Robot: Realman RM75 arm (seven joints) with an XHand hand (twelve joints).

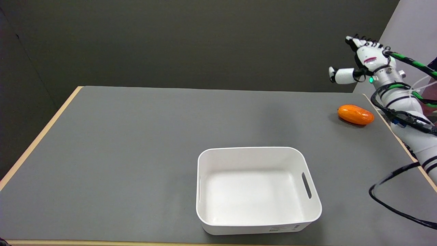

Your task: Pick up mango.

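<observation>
We have not grasped anything yet — our robot hand (pixel 365 59) hangs empty, fingers spread, with the mango (pixel 355 114) below it on the tabletop (pixel 136 136).

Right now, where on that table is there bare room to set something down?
The whole left half of the grey table is bare, and so is the strip between the white bin and the far edge. The right edge is crowded: the mango lies there under the raised right hand.

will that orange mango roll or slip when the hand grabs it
The mango looks rounded and elongated, so a nudge across its long side would probably roll it. Its glossy skin suggests it may slip under a light grip. It lies near the table edge, so a roll could drop it.
</observation>
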